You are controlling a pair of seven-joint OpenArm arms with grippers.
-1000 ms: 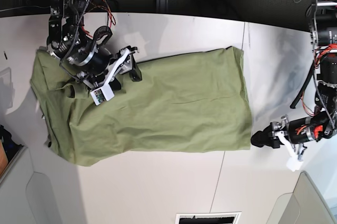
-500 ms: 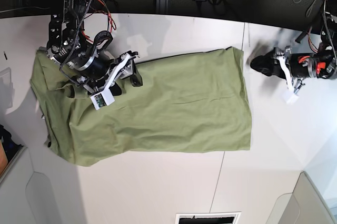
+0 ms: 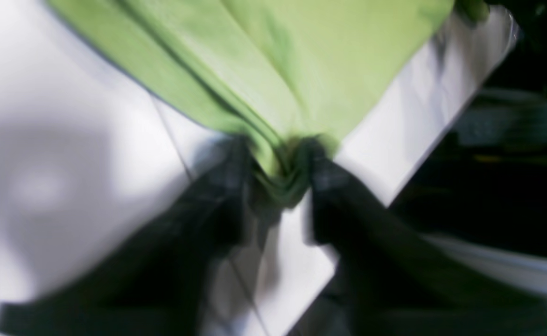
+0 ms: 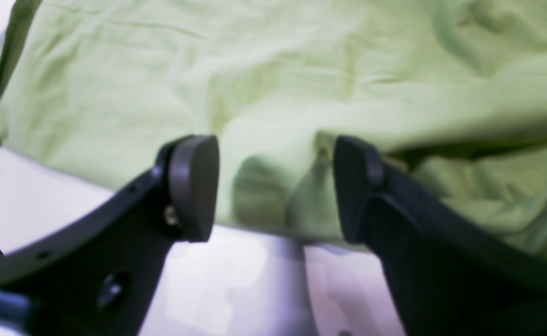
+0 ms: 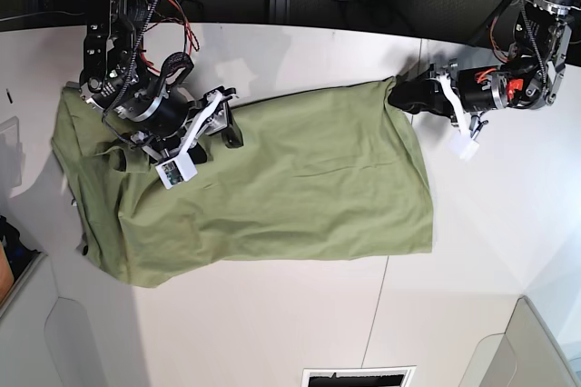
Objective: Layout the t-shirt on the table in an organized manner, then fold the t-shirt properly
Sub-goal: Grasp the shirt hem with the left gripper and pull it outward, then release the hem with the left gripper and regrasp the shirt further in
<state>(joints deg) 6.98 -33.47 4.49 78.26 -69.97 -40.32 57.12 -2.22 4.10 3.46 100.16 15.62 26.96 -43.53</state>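
White panelled tabletop point(image 5: 272, 332) with a thin seam running through it takes up most of the base view, with dark frame and cabling along the far edge. Spread across it is the olive-green short-sleeved cloth t-shirt point(image 5: 272, 187), long axis running left to right, hem end on the right and the bunched sleeve/collar end on the left. It's mostly flat through the body but wrinkly, and the left end looks pretty rumpled. Left gripper point(image 3: 278, 182) is at the far-right corner of the shirt, and the wrist view (blurry) shows its black fingers pinched on a gathered wad of green cloth right at that corner, so it's holding fabric. Right gripper point(image 4: 276, 191) sits over the far-left part of the shirt near the far edge, jaws spread wide with nothing between them, cloth just beyond the pads point(image 4: 194, 186). I'd say we're in the layout stage: the shirt stretches away from the left gripper toward the scene's left, so a pull to the right along that axis should tension the far edge, provided the right one grabs its end.
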